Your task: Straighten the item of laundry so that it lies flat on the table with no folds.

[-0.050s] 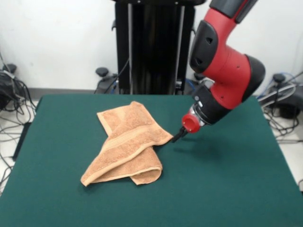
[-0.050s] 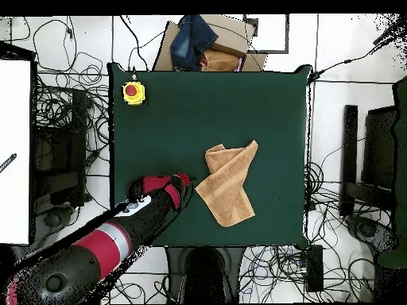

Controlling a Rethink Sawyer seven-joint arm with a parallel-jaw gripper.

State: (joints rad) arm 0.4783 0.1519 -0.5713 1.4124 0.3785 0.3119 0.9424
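The item of laundry (image 1: pixel 129 142), an orange-tan towel, lies folded over on itself on the green table (image 1: pixel 227 189), left of the middle in the front view. A paler woven band runs along its upper layer, and a rounded fold sticks out at its near edge. My gripper (image 1: pixel 178 136) hangs low just beside the towel's right-hand corner, tilted toward it; I cannot tell whether it touches the cloth. In the overhead view the gripper (image 2: pixel 187 183) sits at the left corner of the towel (image 2: pixel 229 181), on the table (image 2: pixel 238 103).
A yellow box with a red button (image 2: pixel 133 93) stands at one table corner. Beyond the table edge lie a cardboard box with blue cloth (image 2: pixel 203 44), and cables cover the floor around the table. The red arm (image 2: pixel 119 230) crosses the table's edge.
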